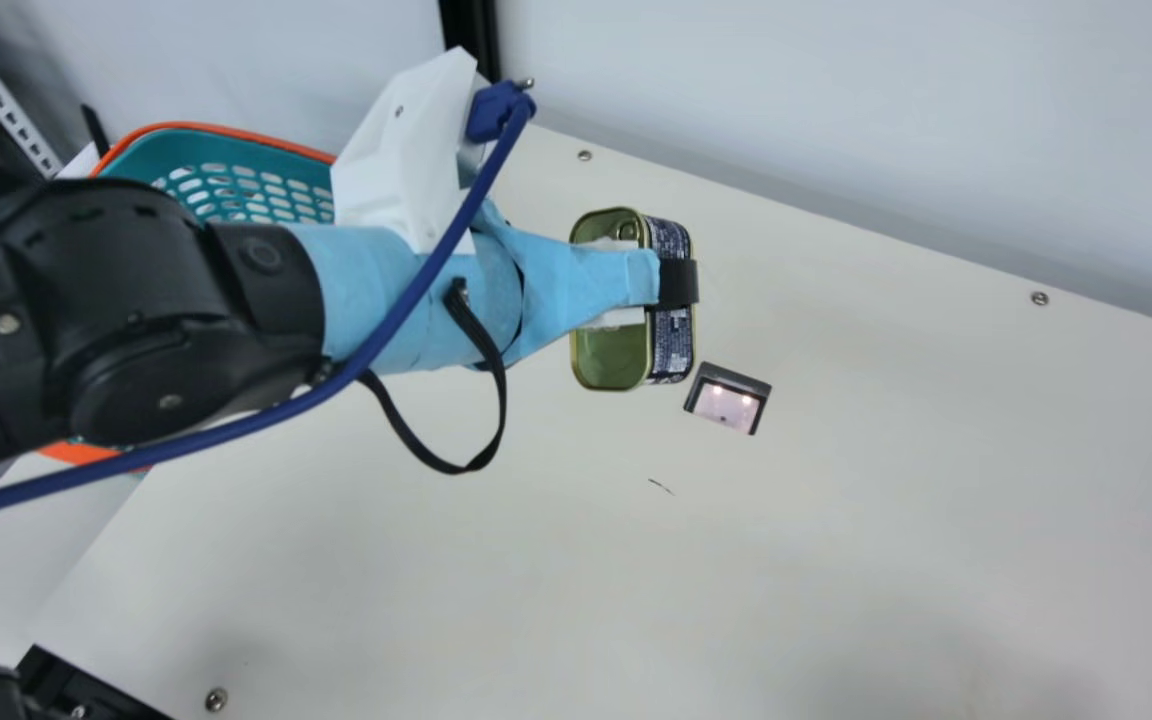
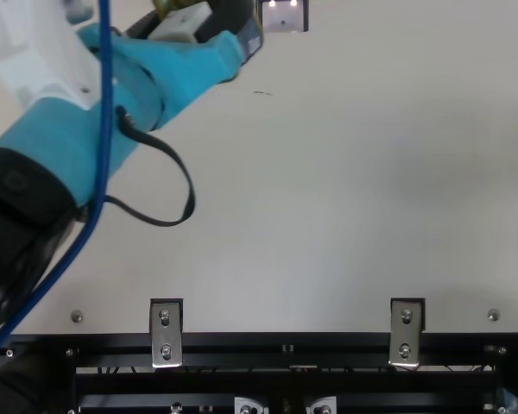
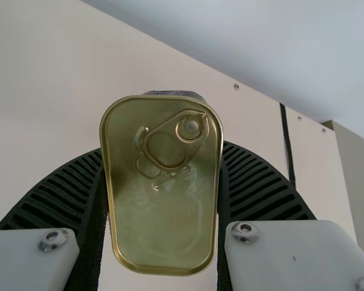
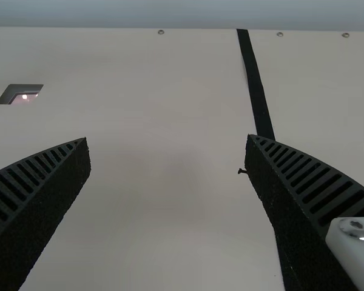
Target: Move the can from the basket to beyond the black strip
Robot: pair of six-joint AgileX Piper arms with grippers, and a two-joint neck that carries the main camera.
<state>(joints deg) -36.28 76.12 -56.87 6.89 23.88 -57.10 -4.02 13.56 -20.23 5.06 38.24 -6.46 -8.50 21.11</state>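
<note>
My left gripper (image 1: 674, 284) is shut on the can (image 1: 672, 345) in the main view, holding it right of the basket (image 1: 236, 190). Seen from the left wrist, the can's gold lid with its ring pull (image 3: 164, 230) lies between the two ribbed fingers of that gripper (image 3: 162, 182). In the top view the left gripper (image 2: 240, 43) is at the upper left edge, partly cut off. My right gripper (image 4: 168, 142) stands open with nothing between its fingers, and the black strip (image 4: 255, 82) runs across the table behind its one finger.
A small square recess with lights (image 1: 728, 398) lies in the table beside the can. A pale wall (image 1: 836, 120) rises along the table's far edge. Black rails with metal brackets (image 2: 166, 333) line the near edge.
</note>
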